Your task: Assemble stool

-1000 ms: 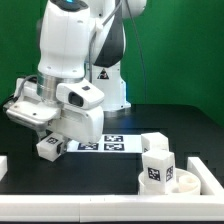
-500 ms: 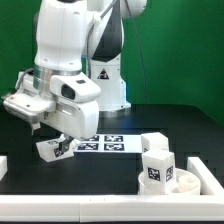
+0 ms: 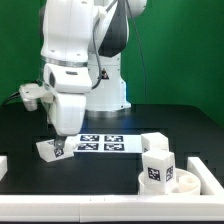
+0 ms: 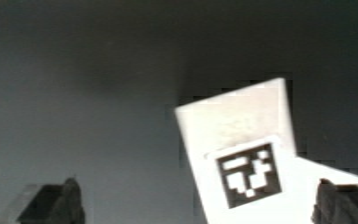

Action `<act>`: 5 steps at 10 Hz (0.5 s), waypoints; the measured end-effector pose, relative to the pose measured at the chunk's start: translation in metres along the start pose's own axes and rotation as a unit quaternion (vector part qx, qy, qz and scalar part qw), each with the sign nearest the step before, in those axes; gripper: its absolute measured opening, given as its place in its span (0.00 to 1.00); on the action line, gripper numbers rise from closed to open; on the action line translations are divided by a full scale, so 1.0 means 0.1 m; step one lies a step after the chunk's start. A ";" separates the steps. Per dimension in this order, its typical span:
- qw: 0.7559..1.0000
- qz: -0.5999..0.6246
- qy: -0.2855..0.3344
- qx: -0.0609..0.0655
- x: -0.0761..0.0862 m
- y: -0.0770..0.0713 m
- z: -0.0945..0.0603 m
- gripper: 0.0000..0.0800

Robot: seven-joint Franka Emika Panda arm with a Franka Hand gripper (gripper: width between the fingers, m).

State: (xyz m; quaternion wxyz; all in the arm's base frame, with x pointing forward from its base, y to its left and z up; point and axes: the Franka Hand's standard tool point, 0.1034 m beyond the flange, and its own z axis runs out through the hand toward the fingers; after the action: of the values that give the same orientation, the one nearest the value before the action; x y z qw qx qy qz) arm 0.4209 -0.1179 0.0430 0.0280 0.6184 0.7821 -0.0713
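Note:
A short white leg (image 3: 49, 150) with a black-and-white tag lies on the black table at the exterior view's left. My gripper (image 3: 58, 137) hangs just above it, pointing down. In the wrist view the leg (image 4: 247, 150) lies below and toward one finger. The gripper (image 4: 202, 205) is open, with a clear gap between the other finger (image 4: 51, 203) and the leg. The round white seat (image 3: 197, 184) sits at the exterior view's right with one tagged leg (image 3: 155, 168) standing in it. Another leg (image 3: 153, 143) stands just behind it.
The marker board (image 3: 108, 144) lies flat at the foot of the robot base. White border rail pieces show at the exterior view's left edge (image 3: 3, 165) and right edge (image 3: 208, 160).
The hand has turned from a tilted pose to pointing straight down and risen slightly. The leg stays on the table in about the same place.

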 end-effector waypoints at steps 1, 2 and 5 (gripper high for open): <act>1.000 0.029 0.000 0.000 0.00 0.00 0.00 0.81; 0.997 0.082 0.001 0.010 -0.02 -0.01 -0.01 0.81; 0.946 0.323 0.001 0.022 -0.10 0.14 -0.12 0.81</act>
State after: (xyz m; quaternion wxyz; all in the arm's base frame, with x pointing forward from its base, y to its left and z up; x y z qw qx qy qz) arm 0.4370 -0.1232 0.0548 0.0348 0.8387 0.5384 -0.0747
